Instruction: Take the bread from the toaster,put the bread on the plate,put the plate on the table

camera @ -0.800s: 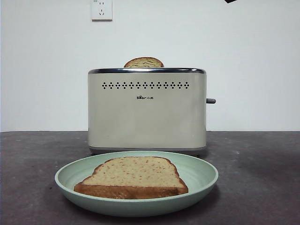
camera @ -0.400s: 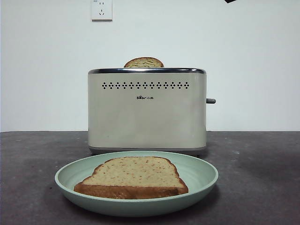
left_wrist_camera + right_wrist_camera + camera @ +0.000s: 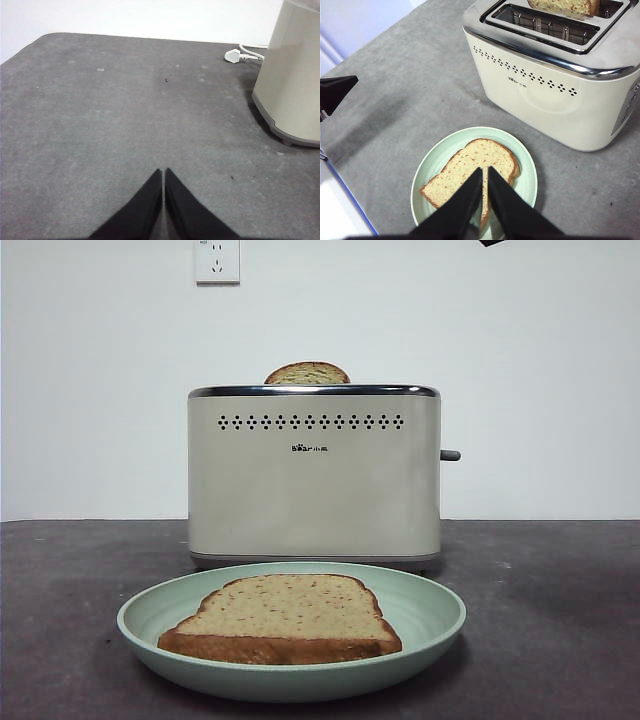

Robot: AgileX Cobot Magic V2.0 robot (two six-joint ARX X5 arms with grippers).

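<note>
The bread (image 3: 285, 615) (image 3: 470, 175) lies flat on the mint-green plate (image 3: 430, 615) (image 3: 437, 160), which rests on the dark table (image 3: 560, 620) in front of the cream toaster (image 3: 314, 475) (image 3: 555, 95). My right gripper (image 3: 485, 172) hangs shut high above the plate, holding nothing. My left gripper (image 3: 163, 172) is shut over bare table beside the toaster (image 3: 292, 80). The front view shows only a black tip (image 3: 490, 243) at the top edge.
A second slice (image 3: 307, 373) (image 3: 565, 6) stands in the toaster's rear slot, only its rounded top showing. A white plug and cord (image 3: 242, 55) lie behind the toaster. A wall socket (image 3: 217, 260) is on the white wall.
</note>
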